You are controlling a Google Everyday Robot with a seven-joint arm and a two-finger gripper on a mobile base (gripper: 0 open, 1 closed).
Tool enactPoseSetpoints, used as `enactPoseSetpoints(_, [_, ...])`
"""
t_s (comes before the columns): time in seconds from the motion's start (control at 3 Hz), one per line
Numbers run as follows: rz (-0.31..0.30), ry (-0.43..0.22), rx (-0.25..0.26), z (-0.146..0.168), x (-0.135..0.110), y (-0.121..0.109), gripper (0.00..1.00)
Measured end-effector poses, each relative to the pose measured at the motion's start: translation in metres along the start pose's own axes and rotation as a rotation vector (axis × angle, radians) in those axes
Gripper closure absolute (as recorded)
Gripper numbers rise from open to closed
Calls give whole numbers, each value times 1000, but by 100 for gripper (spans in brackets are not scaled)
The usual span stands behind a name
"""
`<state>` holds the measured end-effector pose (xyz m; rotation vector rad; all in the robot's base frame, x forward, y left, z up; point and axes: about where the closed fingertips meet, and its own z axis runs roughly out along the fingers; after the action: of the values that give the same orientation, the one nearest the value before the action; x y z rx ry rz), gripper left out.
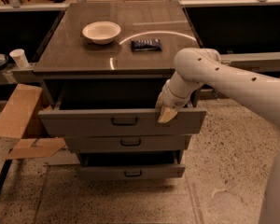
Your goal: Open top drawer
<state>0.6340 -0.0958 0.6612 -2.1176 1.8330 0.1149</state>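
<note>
The top drawer (84,122) is a wide grey drawer with a flat rectangular front, taller than the fronts of the two drawers under it, and it carries a small black handle (124,121) at its centre. It stands pulled out from the desk (74,55), so that a dark opening shows behind its front panel, under the desk's top edge. The inside lies in shadow and shows nothing.

The pincer (167,113) sits at the upper edge of this drawer's front, to the right of the handle, with its tan tip lying over the front face. Whether it is wide or narrow cannot be told. The pale arm (233,80) reaches in from the right and bends down to it, passing the desk's right front corner.

Directly below the pincer, the middle drawer (93,143) stands out a little less than the top one, and the bottom drawer (98,173) below that stands out too, with a dark gap between them. Above and behind the pincer, on the desk top, lie a dark packet (146,44) and, further left, a white bowl (101,31), both well back from the front edge.

Far to the left of the pincer, flattened cardboard (18,111) lies beside the drawer's left end, with a paper cup (19,58) on a ledge above it. In front of the drawers the speckled floor (210,171) is open.
</note>
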Motion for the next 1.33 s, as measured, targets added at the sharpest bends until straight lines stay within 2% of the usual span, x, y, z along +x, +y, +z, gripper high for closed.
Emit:
enactPoseSetpoints(0.33, [0, 0, 0, 0, 0, 0, 4])
enactPoseSetpoints(0.67, [0, 0, -1, 0, 0, 0, 0])
enactPoseSetpoints(1.0, [-15, 11, -55, 5, -4, 18, 0])
enactPoseSetpoints(1.33, [-17, 34, -144, -4, -13, 60, 2])
